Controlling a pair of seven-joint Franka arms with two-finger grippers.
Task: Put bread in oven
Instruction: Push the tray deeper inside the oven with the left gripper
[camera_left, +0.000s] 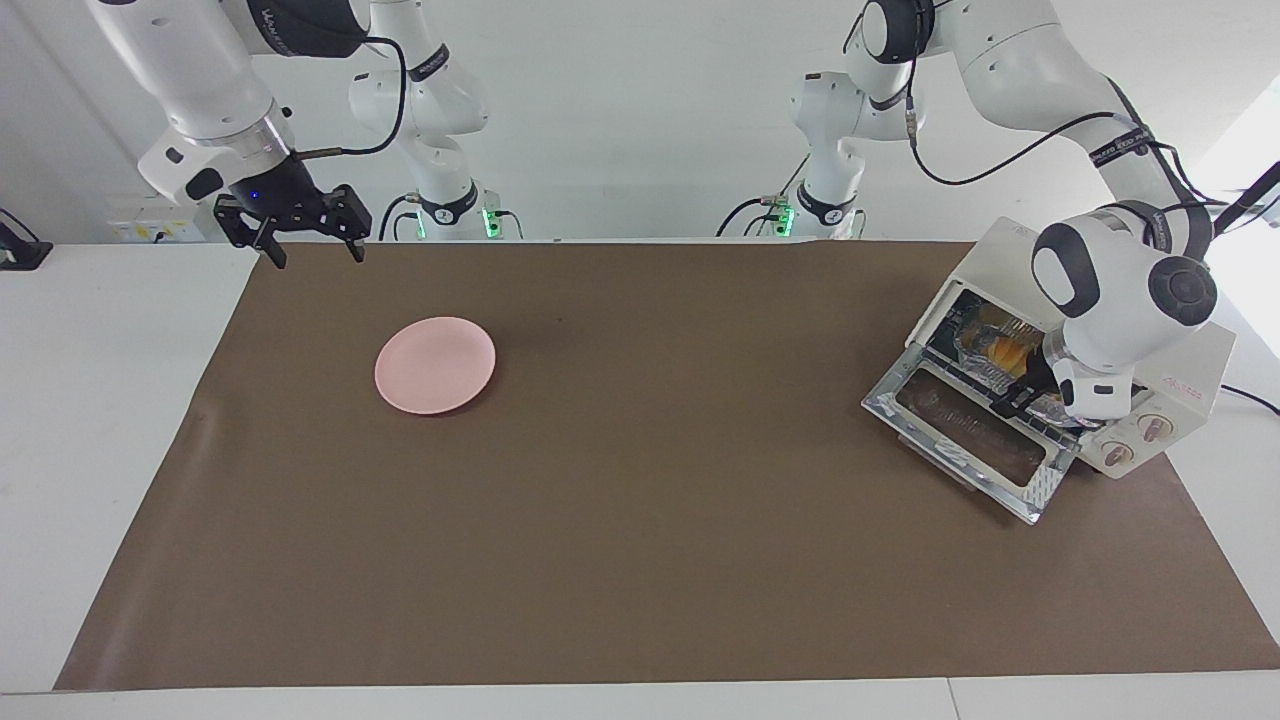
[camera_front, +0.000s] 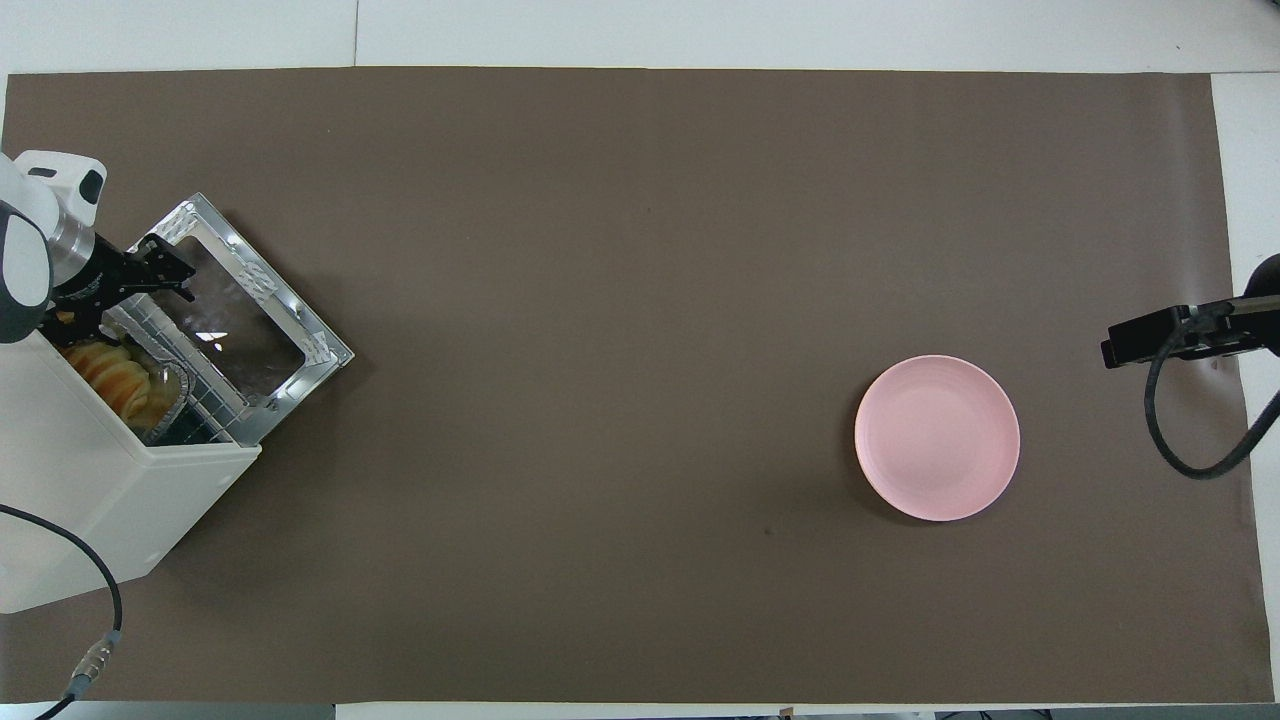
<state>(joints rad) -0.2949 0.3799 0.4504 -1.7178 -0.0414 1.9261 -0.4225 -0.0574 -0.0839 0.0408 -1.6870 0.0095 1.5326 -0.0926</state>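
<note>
Two arms are sharing this table, and both claws are mine. My left gripper (camera_left: 1022, 398) is hanging at the mouth of the oven (camera_left: 1180, 375), just above the hinge edge of the oven door (camera_left: 960, 430), which is lying dropped open and flat toward the middle of the table. Its fingers are standing spread apart, pinching nothing; in the overhead view the two black fingertips are showing clearly separated over the wire rack (camera_front: 215, 405).

The bread (camera_front: 112, 372) is sitting inside the oven, resting in the crinkled foil tray (camera_front: 172, 395) on the rack. I am seeing its golden ridged top just inside the opening, close beside my left claw. Whether a fingertip is brushing the tray's rim I cannot tell.

The oven itself is standing at the left arm's end of the table, turned at an angle on the brown mat (camera_left: 640, 560), its two knobs (camera_left: 1135, 440) facing away from the robots.

My right gripper (camera_left: 305, 245) is waiting in the air over the middle of the mat's edge at the right arm's end, fingers spread wide and holding nothing. The pink plate (camera_left: 435, 365) is lying bare on the mat, well apart from the oven, toward the right arm's end.
</note>
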